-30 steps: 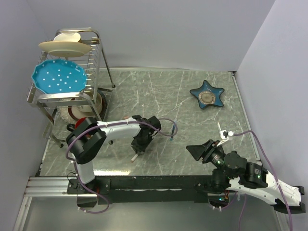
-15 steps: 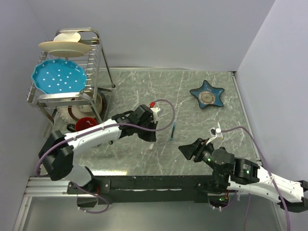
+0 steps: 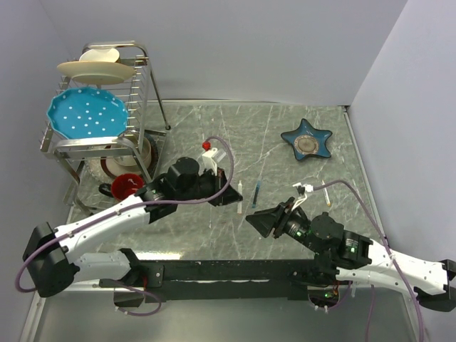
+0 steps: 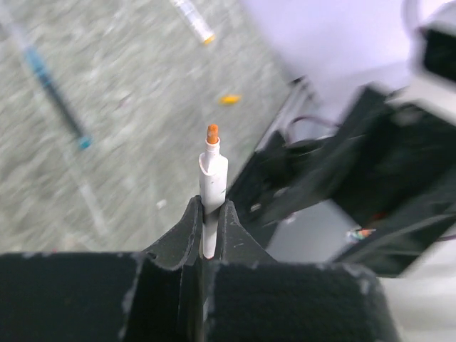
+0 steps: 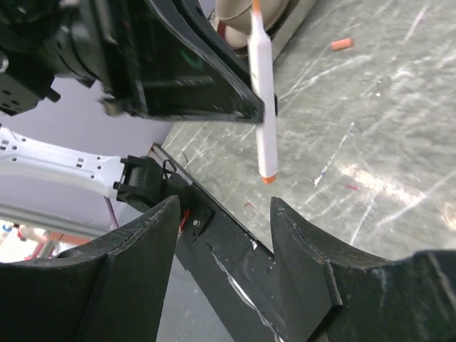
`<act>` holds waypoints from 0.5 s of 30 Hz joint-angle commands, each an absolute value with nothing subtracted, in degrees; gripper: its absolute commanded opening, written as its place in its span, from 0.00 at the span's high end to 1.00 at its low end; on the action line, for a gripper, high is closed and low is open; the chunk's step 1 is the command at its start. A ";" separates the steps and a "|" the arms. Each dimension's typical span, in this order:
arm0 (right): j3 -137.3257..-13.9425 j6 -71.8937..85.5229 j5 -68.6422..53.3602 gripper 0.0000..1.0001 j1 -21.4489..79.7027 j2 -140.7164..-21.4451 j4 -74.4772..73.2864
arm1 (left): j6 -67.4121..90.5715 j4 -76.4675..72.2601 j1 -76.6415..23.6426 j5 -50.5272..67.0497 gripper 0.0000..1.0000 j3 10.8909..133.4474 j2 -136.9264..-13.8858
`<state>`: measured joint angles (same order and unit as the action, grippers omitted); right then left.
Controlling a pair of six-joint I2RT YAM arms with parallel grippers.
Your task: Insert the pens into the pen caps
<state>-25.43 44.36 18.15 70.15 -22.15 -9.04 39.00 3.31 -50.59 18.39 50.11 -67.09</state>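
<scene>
Right, so the left pincer (image 4: 211, 214) is clamped tight on a white pen (image 4: 213, 174) w/ an orange nib. It's held low on the barrel, so most of it sticks out, over mid-table (image 3: 214, 128). The right pincer (image 5: 224, 214) sits just beside it on the near-right, jaws well apart and nothing btw them; from its own camera the pen's end shows just beyond the gap. The orange cap (image 4: 229, 100) lies loose on the table, further left than the nib, nobody touching it. A blue pen (image 3: 255, 194) lies flat just right of the held one, and a second white pen (image 3: 327, 196) lies further right again. Other caps I can't make out. What worries me: the right side has no cap, so capping prob. can't start until it fetches one, and w/ both pincers this close a reach for it could clip the pen or the left fingers. The cap's tiny and the tabletop looks smooth, so a slightly off pinch could flick it or roll it away. Also, that long overhang means any off-axis push at the nib could lever the pen in the grip & tilt it, and the cap would jam instead of sliding on. If instead the right closes on the barrel as a handover, letting go too early on the left would drop it, prob. onto the blue pen.
</scene>
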 commanded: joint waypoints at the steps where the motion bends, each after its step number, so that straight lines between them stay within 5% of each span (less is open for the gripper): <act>1: -27.33 40.26 16.61 0.39 70.22 -26.44 -3.16 | 44.03 -7.11 -50.71 22.58 0.99 48.61 -64.52; 15: -31.20 37.97 19.25 0.49 70.14 -33.74 -1.84 | 45.00 -8.35 -51.24 27.16 0.99 46.23 -61.08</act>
